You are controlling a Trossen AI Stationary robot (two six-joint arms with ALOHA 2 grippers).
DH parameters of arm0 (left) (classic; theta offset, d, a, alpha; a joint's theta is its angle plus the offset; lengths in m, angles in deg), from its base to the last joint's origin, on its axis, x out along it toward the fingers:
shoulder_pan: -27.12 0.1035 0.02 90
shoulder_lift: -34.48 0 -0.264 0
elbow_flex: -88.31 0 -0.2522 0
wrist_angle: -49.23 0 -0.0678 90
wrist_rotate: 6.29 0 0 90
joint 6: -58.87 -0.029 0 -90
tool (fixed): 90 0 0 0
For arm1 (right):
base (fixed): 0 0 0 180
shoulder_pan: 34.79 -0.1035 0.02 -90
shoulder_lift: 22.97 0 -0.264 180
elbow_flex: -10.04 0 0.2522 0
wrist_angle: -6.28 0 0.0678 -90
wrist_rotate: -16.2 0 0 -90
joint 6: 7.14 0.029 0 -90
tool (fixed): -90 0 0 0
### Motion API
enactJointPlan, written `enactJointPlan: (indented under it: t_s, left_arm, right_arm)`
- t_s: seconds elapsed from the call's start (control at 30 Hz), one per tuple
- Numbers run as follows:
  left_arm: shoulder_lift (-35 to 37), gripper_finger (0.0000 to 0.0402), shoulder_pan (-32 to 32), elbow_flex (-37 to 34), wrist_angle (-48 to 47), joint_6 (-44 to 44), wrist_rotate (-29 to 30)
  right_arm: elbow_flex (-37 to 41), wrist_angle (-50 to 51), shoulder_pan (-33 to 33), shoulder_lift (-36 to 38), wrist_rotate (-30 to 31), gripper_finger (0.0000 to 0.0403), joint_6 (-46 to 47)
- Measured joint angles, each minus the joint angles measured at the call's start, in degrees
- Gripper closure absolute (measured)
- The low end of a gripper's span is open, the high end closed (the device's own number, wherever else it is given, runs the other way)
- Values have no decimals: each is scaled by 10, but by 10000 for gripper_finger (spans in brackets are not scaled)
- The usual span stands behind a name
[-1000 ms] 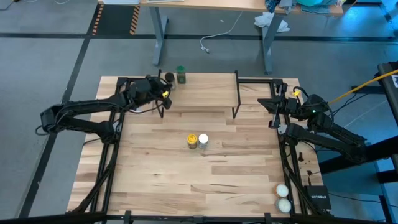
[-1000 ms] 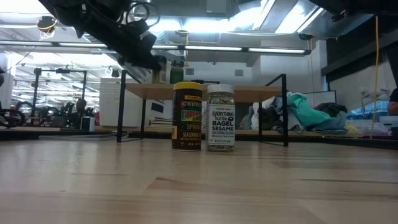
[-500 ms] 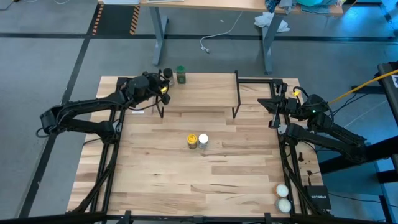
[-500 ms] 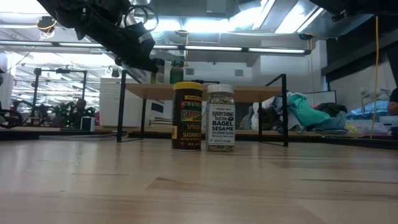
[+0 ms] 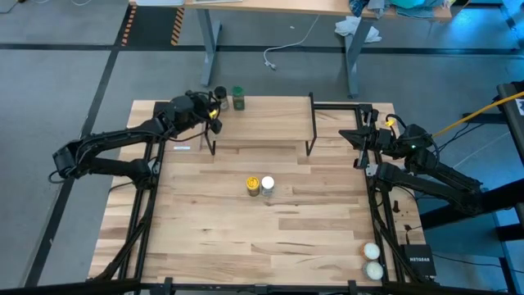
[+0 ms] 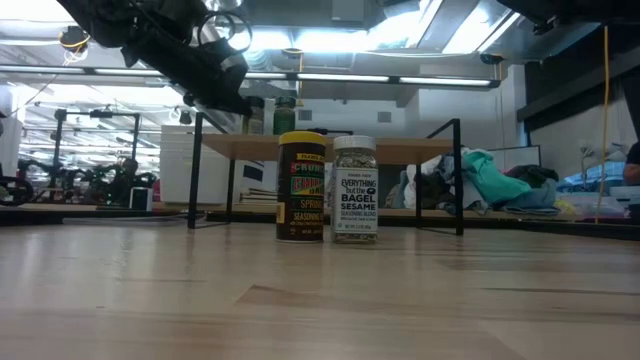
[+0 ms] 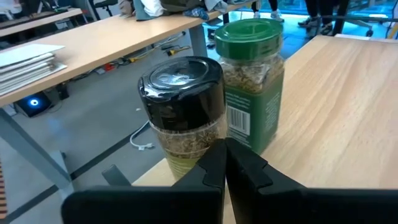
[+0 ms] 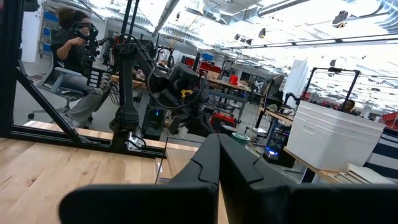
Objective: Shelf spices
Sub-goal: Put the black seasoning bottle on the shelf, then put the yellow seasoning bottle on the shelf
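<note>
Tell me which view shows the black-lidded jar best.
The left wrist view: the black-lidded jar fills it, beside the green-lidded jar, just past the shut left gripper. The high view shows its lid and part of its body; the low view barely shows it, the right wrist view not at all.

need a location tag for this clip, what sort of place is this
Most likely a robotics lab or workshop: other robot arms on stands, a seated person at a workstation, and desks around the table.

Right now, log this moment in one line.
left gripper: shut, in front of black jar | green jar: on shelf | right gripper: shut, idle
</note>
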Motion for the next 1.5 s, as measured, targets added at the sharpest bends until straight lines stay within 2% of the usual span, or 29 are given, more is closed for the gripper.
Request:
enactJointPlan:
  t_s: [0.5,0.73,1.03,1.17,1.37,1.5]
  left_arm:
    - [-30,398,-1,0,-2,-3,-33]
    - [4,396,-54,8,13,-31,-35]
    - [28,392,-166,28,-42,-45,-56]
    - [8,345,-232,28,-63,-30,-58]
    - [-45,220,-335,62,-65,-30,-32]
    - [-93,152,-361,112,-134,-47,-10]
  right_arm:
    - [0,0,0,0,6,397,0]
    - [0,1,0,0,6,397,0]
    - [0,1,0,0,6,397,0]
    - [0,1,0,0,6,397,0]
    - [0,1,0,0,6,397,0]
    - [0,1,0,0,17,397,0]
